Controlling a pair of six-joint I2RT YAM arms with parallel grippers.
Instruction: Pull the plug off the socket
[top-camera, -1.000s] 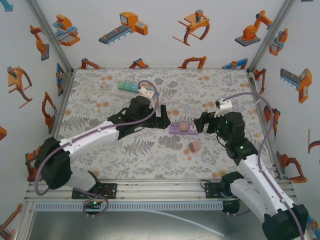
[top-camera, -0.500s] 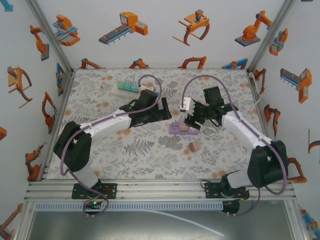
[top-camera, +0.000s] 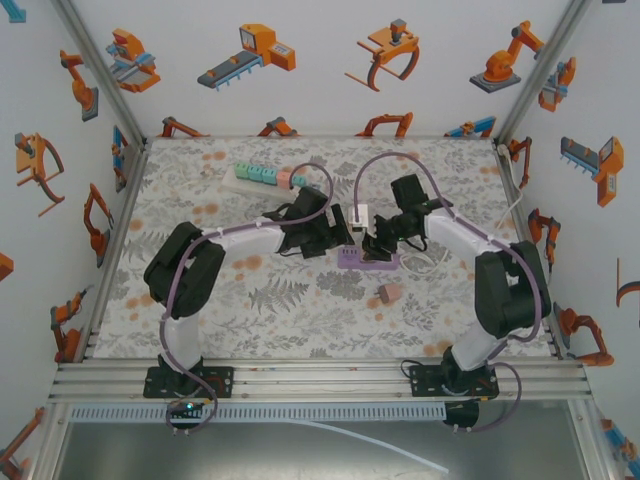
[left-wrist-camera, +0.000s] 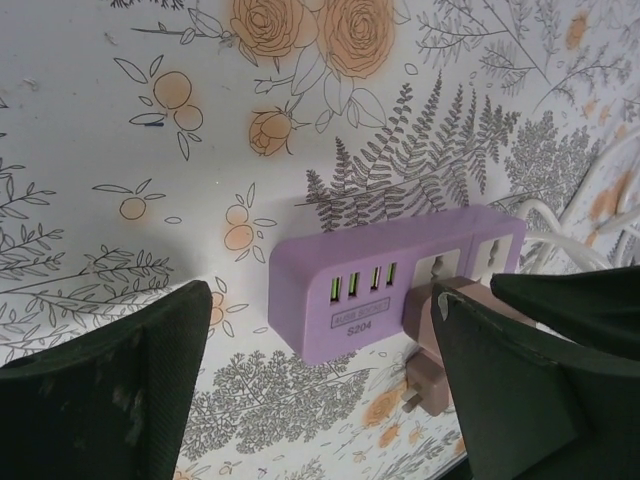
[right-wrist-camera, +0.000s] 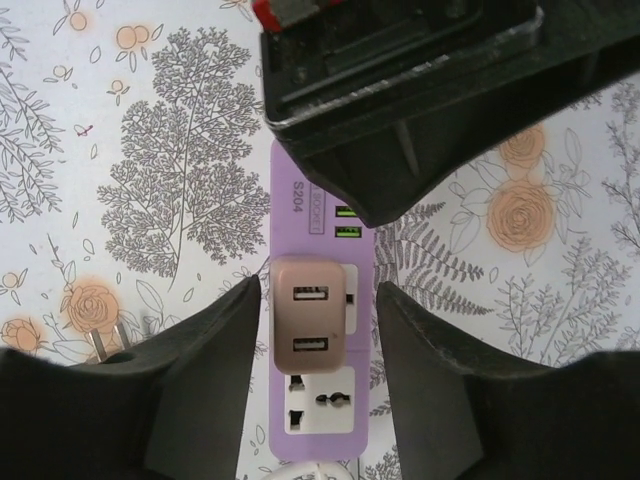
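The right claw (right-wrist-camera: 318, 290) is closing, with fingers at 9 and 3 o'clock of the plug (right-wrist-camera: 308, 325), apparently without contact. The plug is seated mid-strip in the purple socket (right-wrist-camera: 300, 205). It is judged light, rigid and smooth, best pinched on its flat flanks. The left claw (left-wrist-camera: 320, 300) is released around the socket's end. Bare surface (top-camera: 290, 300) is seen at 7 o'clock from above, and a white cable (left-wrist-camera: 560, 237) is trailed off the far end.
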